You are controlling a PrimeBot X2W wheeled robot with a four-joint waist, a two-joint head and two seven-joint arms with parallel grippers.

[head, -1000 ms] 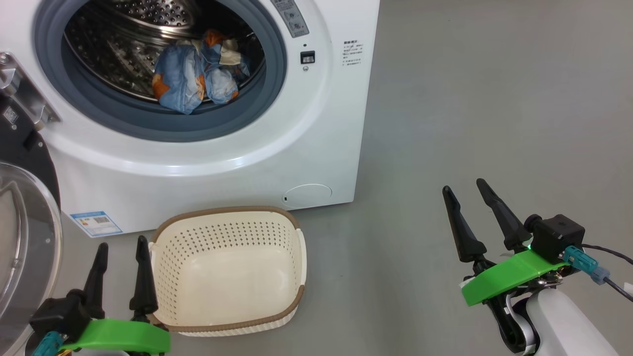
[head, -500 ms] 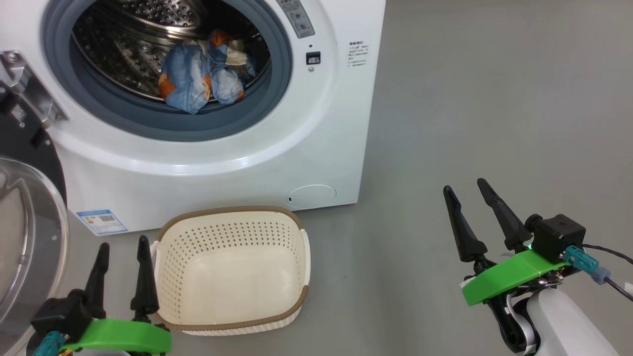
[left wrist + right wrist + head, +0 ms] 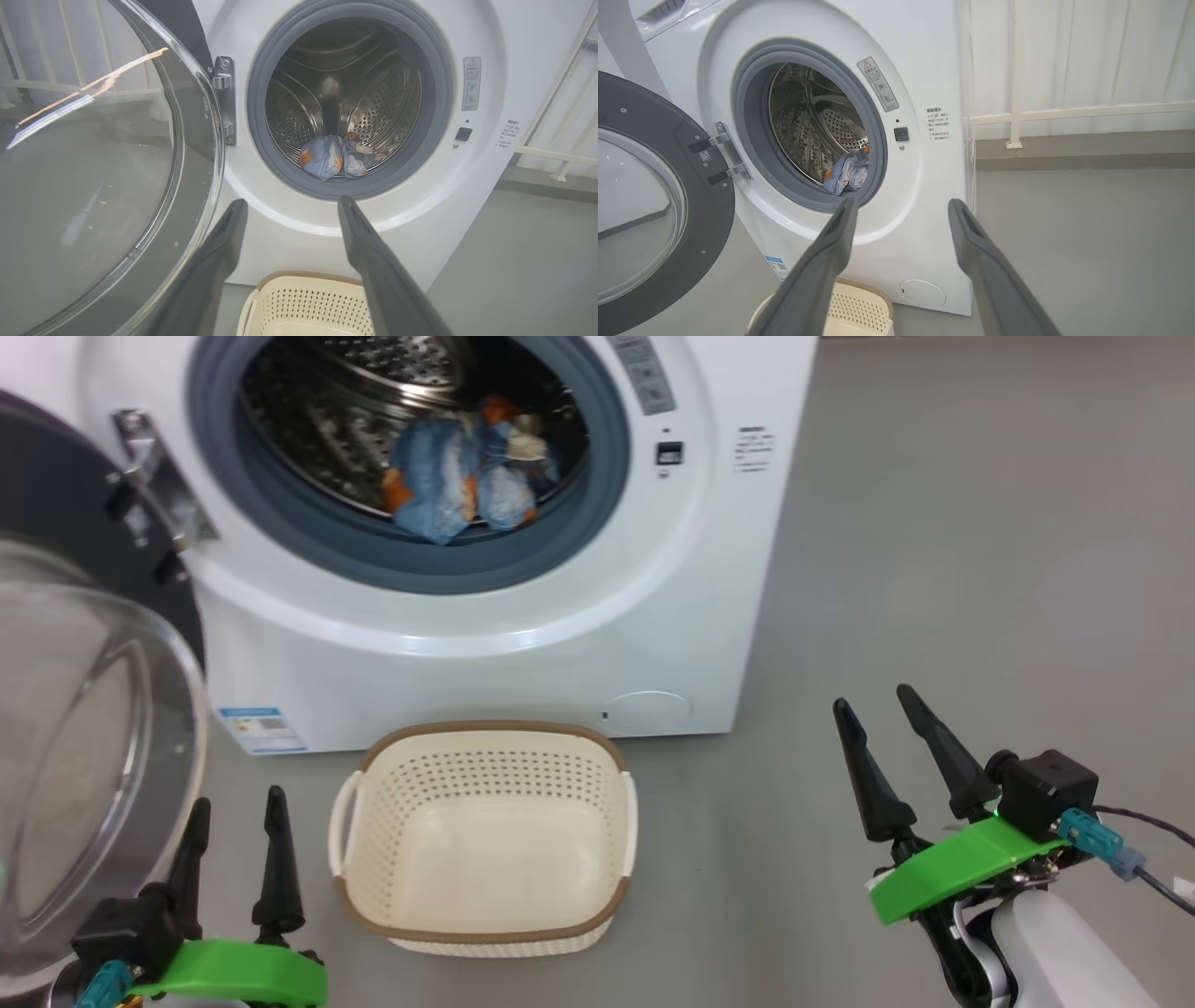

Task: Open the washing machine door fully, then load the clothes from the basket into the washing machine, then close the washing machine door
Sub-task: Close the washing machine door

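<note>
Your grey floor (image 3: pixel 934 569) carries one washing machine (image 3: pixel 467 663) at 12 o'clock with one clothes (image 3: pixel 457 485) bundle inside, one basket (image 3: pixel 485 728), one door (image 3: pixel 65 485) open at 9, left pincer (image 3: pixel 237 798) and right pincer (image 3: pixel 872 698) wide.

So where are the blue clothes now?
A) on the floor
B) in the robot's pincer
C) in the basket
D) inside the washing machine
D: the clothes lie bunched in the steel drum of the washing machine, and the basket in front of it holds none.
</note>
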